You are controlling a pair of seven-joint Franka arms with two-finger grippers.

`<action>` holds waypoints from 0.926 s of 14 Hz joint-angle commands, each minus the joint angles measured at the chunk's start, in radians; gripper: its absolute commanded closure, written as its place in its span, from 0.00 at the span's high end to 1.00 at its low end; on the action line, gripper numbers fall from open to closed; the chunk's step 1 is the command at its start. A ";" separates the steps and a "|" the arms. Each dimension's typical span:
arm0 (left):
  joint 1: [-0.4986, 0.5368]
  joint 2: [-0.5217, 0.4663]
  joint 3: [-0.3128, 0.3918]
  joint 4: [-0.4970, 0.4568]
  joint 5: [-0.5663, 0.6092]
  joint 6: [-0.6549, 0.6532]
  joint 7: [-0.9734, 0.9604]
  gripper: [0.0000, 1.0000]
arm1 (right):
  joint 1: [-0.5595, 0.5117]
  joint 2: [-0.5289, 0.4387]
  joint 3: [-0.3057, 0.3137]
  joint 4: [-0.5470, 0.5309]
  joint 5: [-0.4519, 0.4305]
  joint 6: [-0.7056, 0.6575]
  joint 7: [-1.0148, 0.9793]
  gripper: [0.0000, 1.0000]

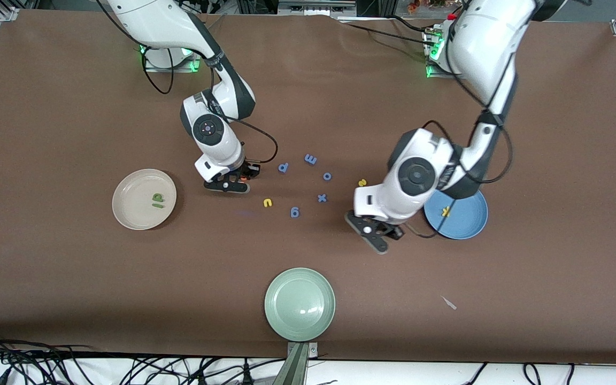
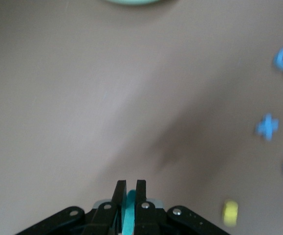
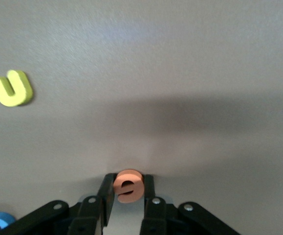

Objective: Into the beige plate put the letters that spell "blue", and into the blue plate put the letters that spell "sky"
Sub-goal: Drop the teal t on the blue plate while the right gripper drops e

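My right gripper is low at the table, its fingers closed against both sides of the orange "e". It shows in the front view between the beige plate and the yellow "u". The green "l" and "b" lie in the beige plate. My left gripper is shut on the teal "y", over the table beside the blue plate. A yellow "k" lies in the blue plate. The yellow "s" lies on the table by the left arm's wrist.
Several blue-purple letters are scattered mid-table between the two grippers. A pale green plate sits near the table's front edge. A small pale scrap lies toward the left arm's end.
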 commanded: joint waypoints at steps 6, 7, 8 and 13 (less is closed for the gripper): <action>0.200 -0.173 -0.009 -0.298 0.014 -0.080 0.233 0.00 | 0.000 -0.068 -0.210 0.101 0.001 -0.274 -0.313 0.13; 0.205 -0.184 -0.007 -0.339 0.014 -0.054 0.232 0.00 | 0.000 -0.067 -0.247 0.099 0.001 -0.275 -0.376 0.13; 0.219 -0.185 -0.006 -0.373 0.014 -0.028 0.232 0.00 | -0.002 -0.065 -0.284 0.101 0.001 -0.275 -0.430 0.13; 0.228 -0.210 -0.010 -0.445 0.012 0.046 0.171 1.00 | -0.081 -0.033 -0.350 0.116 0.001 -0.274 -0.597 0.15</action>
